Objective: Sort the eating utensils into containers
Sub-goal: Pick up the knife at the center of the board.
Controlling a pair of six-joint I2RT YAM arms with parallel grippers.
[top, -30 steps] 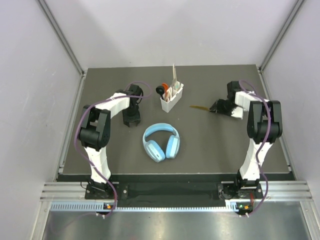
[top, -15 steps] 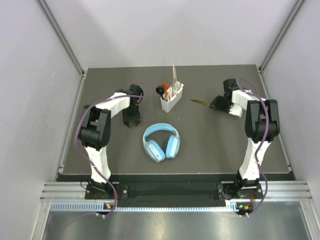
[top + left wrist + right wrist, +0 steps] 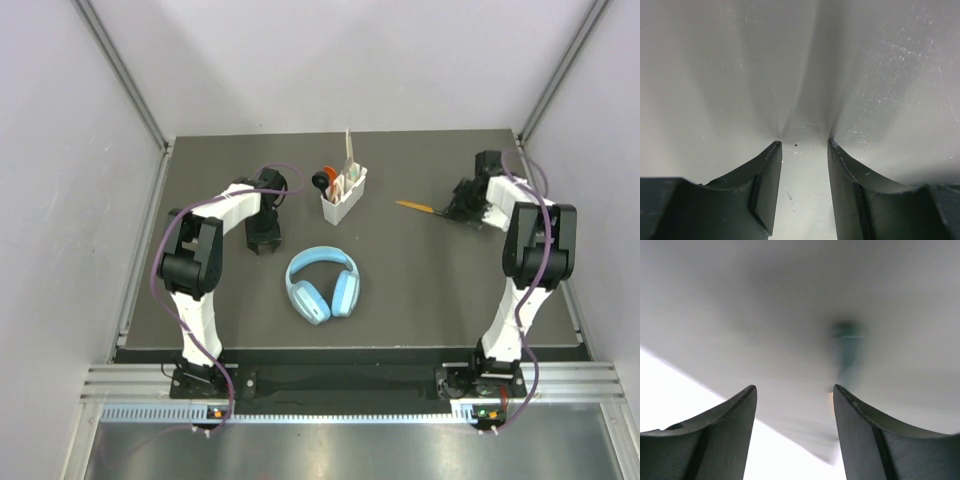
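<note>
Found the white caddy [image 3: 343,196] at the back middle of the dark table [image 3: 420,290], standing upright and set at a slant to the table's edges. Saw several utensils standing in it: an orange-red spoon [image 3: 329,175] and a black scoop [image 3: 320,183] poking out at its left end, plus a pale thin piece [image 3: 349,148] rising tallest from the middle. Could not make out which compartment held which, nor what the pale piece was.

Spotted a knife [image 3: 415,207] lying flat on the table to the right of the caddy, apart from it, yellowish along its visible length. Found the right gripper [image 3: 449,210] low over the table's right rear, just beside the knife's far end; could not tell from above whether touching it. Saw in the right wrist view two dark fingers [image 3: 725,435] spread wide with nothing between them, blurred grey and bright white beyond, and a blurred dark teal shape above a small orange smear by the inner edge of one finger.

Found the left gripper [image 3: 263,238] near the caddy on its left, pointed down at the table. Saw in the left wrist view its fingers [image 3: 765,185] partly apart, gripping nothing, with a pale scratched surface behind.

Noted light-blue headphones [image 3: 322,284] lying flat mid-table, in front of the caddy and clear of both grippers.
</note>
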